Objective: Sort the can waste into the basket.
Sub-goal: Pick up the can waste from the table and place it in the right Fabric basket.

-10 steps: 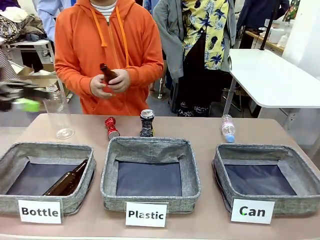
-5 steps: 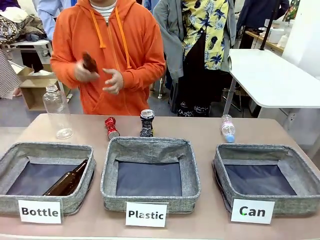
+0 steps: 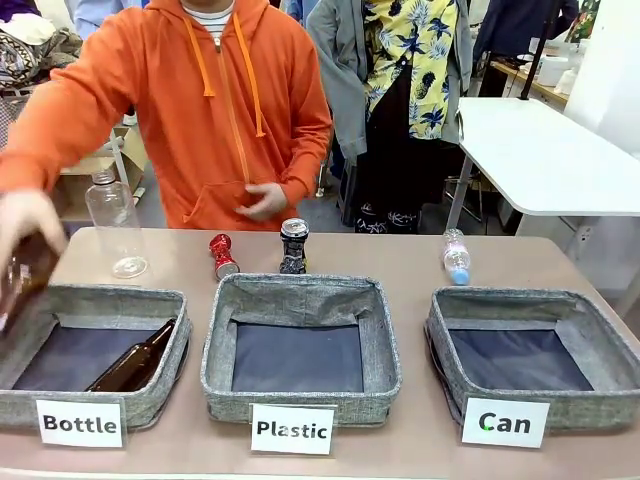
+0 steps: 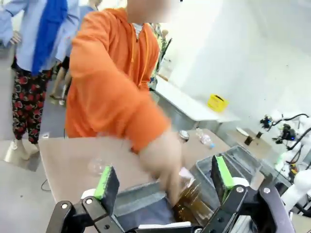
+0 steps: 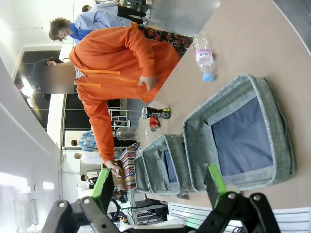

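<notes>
Two crushed cans stand at the table's far side behind the middle basket: a red can (image 3: pixel 222 255) (image 5: pixel 154 124) and a dark printed can (image 3: pixel 293 246) (image 5: pixel 156 113). At the front right sits the grey basket labelled "Can" (image 3: pixel 446 322) (image 5: pixel 278 121), with nothing in it. My left gripper (image 4: pixel 164 179) is open and hangs above the table's left end. Beyond its fingers a person's hand (image 4: pixel 163 162) holds a brown bottle (image 4: pixel 192 206). My right gripper (image 5: pixel 158 183) is open, high to the right of the "Can" basket, with nothing between its fingers.
The person in the orange hoodie reaches a hand (image 3: pixel 22 225) with a brown bottle (image 3: pixel 20 278) over the "Bottle" basket (image 3: pixel 150 400), where another brown bottle (image 3: pixel 135 362) lies. The "Plastic" basket (image 3: pixel 300 295) sits in the middle. A clear bottle (image 3: pixel 113 222) stands far left; a small plastic bottle (image 3: pixel 456 256) lies far right.
The person's hand has swung the brown bottle from chest height down and left to the "Bottle" basket. My left gripper has gone from the front view's left edge. The cans have not moved.
</notes>
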Robot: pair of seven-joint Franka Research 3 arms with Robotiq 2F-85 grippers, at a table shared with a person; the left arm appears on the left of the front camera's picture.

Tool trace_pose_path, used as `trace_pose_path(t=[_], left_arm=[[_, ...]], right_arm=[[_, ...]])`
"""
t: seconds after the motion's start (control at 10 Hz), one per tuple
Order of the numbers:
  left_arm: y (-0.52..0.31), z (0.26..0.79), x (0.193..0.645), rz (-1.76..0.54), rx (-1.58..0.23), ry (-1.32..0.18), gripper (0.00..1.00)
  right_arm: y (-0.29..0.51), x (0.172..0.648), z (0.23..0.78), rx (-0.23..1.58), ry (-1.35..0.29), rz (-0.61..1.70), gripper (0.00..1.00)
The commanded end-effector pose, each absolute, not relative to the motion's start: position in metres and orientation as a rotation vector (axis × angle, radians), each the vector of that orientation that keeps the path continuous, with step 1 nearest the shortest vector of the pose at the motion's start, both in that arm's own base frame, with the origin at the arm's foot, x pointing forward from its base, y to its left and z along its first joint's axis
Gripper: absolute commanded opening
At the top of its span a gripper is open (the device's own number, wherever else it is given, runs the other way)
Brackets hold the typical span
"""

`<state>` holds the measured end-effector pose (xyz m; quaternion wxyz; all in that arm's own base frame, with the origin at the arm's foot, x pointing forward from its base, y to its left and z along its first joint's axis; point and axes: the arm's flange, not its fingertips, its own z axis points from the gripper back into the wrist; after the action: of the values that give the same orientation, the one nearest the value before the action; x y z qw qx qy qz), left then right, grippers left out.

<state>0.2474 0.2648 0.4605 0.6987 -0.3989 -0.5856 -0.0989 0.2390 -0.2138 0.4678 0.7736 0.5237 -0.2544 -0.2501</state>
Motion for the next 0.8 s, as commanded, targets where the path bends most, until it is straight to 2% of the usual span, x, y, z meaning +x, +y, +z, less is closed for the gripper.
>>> trace_pose_path(t=[0.0, 0.1, 0.3, 0.7], left_arm=[[0.31, 0.484, 0.213, -0.189, -0.909, -1.396, 1.0], [0.338, 0.487, 0.193, -0.045, -0.867, -1.421, 1.0], [0.358, 0.47, 0.166, 0.003, -0.919, -1.487, 1.0], [0.357, 0.456, 0.176, 0.007, -0.958, -1.457, 1.0]], right_arm=[[-0.215, 0.241, 0.47, 1.152, -0.583, -0.522, 1.0], [-0.215, 0.241, 0.47, 1.152, -0.583, -0.522, 1.0], [-0.215, 0.241, 0.47, 1.152, -0.583, -0.522, 1.0], [-0.215, 0.241, 0.47, 1.152, -0.583, -0.522, 1.0]])
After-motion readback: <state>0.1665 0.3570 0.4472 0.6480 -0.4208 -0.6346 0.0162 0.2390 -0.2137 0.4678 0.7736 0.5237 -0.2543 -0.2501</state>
